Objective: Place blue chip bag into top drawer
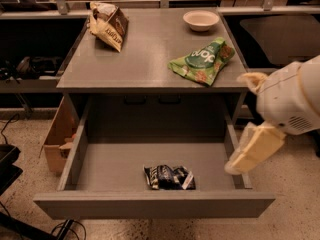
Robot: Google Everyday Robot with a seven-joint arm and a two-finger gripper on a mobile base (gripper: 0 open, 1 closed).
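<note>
In top drawer (150,204), crumpled blue chip bag (169,177); gripper (242,121) seemingly beside rim

The top drawer (150,204) stands open around the blue chip bag (169,177); the gripper (254,150) hangs beside its right wall.

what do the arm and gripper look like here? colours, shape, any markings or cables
The gripper, by the right side of the top drawer, has two flat, rounded cream-yellow fingers. The arm behind it is a smooth, bulbous white shell with a small patch of vent holes. No cables, sleeves or lettering are visible.
</note>
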